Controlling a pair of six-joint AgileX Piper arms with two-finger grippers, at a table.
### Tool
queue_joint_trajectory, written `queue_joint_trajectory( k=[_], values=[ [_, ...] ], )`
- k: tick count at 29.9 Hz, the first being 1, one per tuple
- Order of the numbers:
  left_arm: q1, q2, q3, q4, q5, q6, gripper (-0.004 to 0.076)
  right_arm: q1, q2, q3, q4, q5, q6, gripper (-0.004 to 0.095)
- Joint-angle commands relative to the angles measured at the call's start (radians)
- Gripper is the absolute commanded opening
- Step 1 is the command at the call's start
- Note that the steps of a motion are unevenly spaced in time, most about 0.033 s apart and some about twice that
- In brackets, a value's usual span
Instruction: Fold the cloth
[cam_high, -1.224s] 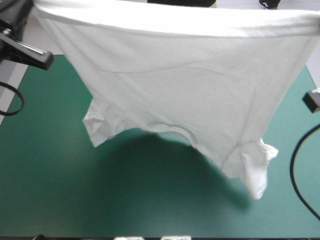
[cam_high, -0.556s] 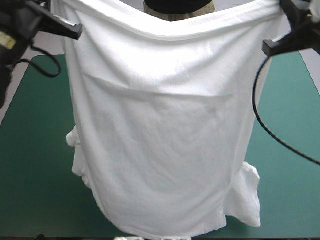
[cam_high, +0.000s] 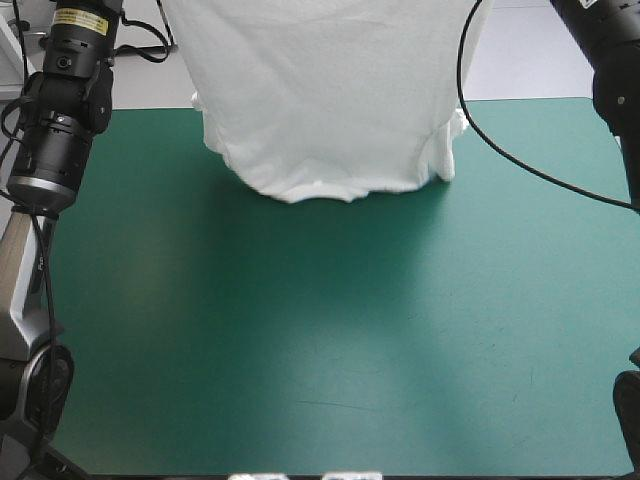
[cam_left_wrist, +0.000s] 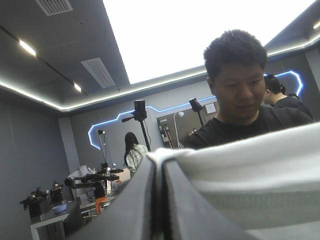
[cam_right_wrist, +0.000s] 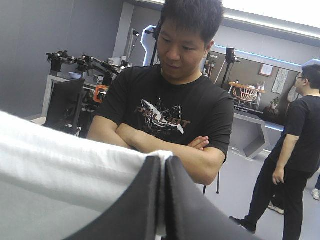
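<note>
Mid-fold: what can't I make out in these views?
- High view: top edge of the T-shirt and both grips, cut off at the upper edge.
- High view: whether its lowest edge touches the table; the angle hides any gap.
- Wrist views: left gripper and right gripper show only the pinched edge; the rest hangs unseen.

White short-sleeved T-shirt (cam_high: 325, 90), lifted and hanging as a broad, mostly smooth sheet over the far part of the desk (cam_high: 300, 350); sleeves bunched at its lower corners, lower edge crumpled.
</note>
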Motion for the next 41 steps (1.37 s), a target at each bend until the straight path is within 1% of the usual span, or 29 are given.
queue_joint_trajectory(
  k=[1, 3, 4, 5, 8, 10, 12, 16, 19, 21, 24, 27, 31, 35, 38, 41],
  values=[
    [0.005, -0.036, -0.039, -0.019, -0.073, -0.014, -0.0009, 0.001, -0.018, -0.038, -0.002, -0.066, -0.012, -0.0017],
    [0.003, -0.036, -0.039, -0.019, -0.027, -0.016, -0.0009, 0.001, -0.009, -0.038, -0.002, -0.019, -0.012, -0.0017],
    [0.002, -0.036, -0.039, -0.028, 0.026, -0.019, -0.0009, 0.001, -0.002, -0.038, -0.002, 0.024, -0.012, -0.0017],
    [0.002, -0.036, -0.039, -0.048, 0.095, -0.019, -0.0009, 0.001, 0.003, -0.038, -0.002, 0.057, -0.012, -0.0017],
    [0.002, -0.034, -0.034, -0.117, 0.361, -0.021, -0.0009, 0.001, 0.031, -0.036, -0.005, 0.188, -0.012, -0.0017],
    [0.002, -0.034, -0.016, -0.134, 0.512, -0.018, -0.0009, 0.001, 0.051, -0.023, -0.006, 0.24, -0.003, -0.0017],
    [0.002, -0.034, 0.019, -0.143, 0.632, -0.018, -0.0009, 0.001, 0.058, 0.018, -0.008, 0.26, 0.033, -0.0017],
    [0.002, -0.034, 0.129, -0.169, 0.823, -0.008, -0.0009, 0.001, 0.056, 0.164, -0.008, 0.316, 0.099, -0.0017],
    [0.002, -0.041, 0.234, -0.198, 0.888, -0.011, -0.0009, 0.001, 0.029, 0.307, 0.004, 0.346, 0.129, -0.0017],
    [0.002, -0.065, 0.35, -0.248, 0.892, -0.002, -0.0009, 0.001, 0.0, 0.407, 0.033, 0.348, 0.128, -0.0017],
    [0.002, -0.111, 0.508, -0.305, 0.883, 0.036, -0.0009, 0.001, -0.048, 0.571, 0.062, 0.382, 0.126, -0.0017],
    [0.002, -0.181, 0.664, -0.316, 0.881, 0.05, -0.0009, 0.001, -0.098, 0.727, 0.095, 0.394, 0.108, -0.0017],
    [0.002, -0.276, 0.812, -0.321, 0.907, 0.054, -0.0009, 0.001, -0.173, 0.917, 0.146, 0.392, 0.106, -0.0017],
    [0.002, -0.371, 0.94, -0.366, 0.986, 0.092, -0.0009, 0.001, -0.258, 1.081, 0.148, 0.394, 0.106, -0.0017],
    [0.002, -0.448, 1.033, -0.387, 0.995, 0.092, -0.0009, 0.001, -0.335, 1.19, 0.133, 0.411, 0.131, -0.0017],
    [0.002, -0.516, 1.118, -0.416, 1.007, 0.1, -0.0009, 0.001, -0.418, 1.278, 0.128, 0.459, 0.135, -0.0015]
  ],
)
